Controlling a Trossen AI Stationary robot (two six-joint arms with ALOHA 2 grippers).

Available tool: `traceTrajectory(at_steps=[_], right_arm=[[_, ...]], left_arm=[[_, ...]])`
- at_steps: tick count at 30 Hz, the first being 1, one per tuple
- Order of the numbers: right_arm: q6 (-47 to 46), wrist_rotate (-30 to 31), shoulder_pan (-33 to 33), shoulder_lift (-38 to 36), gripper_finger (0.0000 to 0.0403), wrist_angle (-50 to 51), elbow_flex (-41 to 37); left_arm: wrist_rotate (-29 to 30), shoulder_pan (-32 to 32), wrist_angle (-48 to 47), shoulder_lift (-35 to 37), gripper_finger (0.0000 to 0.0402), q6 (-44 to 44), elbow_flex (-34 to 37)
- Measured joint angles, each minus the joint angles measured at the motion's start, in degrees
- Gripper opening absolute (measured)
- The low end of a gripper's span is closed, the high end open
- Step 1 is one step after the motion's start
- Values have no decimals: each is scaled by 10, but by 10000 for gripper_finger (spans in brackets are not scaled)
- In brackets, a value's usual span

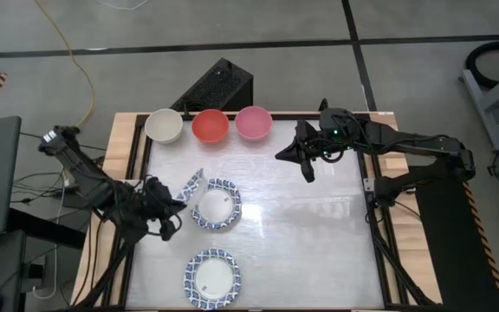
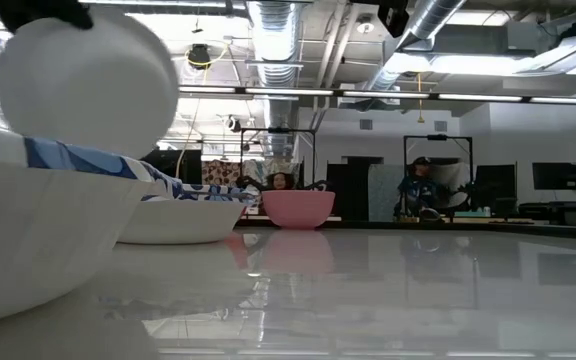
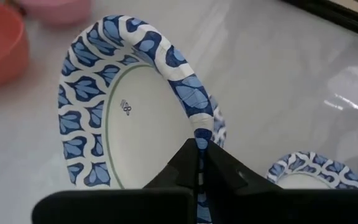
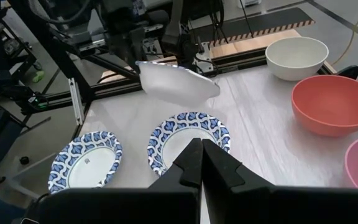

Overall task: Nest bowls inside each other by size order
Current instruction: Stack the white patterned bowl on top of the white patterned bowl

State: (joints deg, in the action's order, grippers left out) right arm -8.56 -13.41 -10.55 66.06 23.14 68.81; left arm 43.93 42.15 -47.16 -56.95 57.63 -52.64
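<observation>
Left wrist view: left gripper (image 3: 199, 163) clamps a tilted patterned bowl's (image 3: 129, 106) rim, apparently lifted.

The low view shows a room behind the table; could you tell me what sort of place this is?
Probably a robotics lab or workshop: bare ceiling ducts, a person seated at monitors, and a concrete floor with a loose yellow cable.

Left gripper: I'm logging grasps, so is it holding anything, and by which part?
Yes. The left gripper holds a blue-and-white patterned bowl by its rim, jaws pinched on the edge, lifted and tilted above the table.
</observation>
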Motion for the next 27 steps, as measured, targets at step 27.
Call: traceTrajectory(at_steps=[27], right_arm=[[-156, -120, -13, 145, 112, -154, 0]], left_arm=[[-17, -46, 145, 25, 0, -683, 0]])
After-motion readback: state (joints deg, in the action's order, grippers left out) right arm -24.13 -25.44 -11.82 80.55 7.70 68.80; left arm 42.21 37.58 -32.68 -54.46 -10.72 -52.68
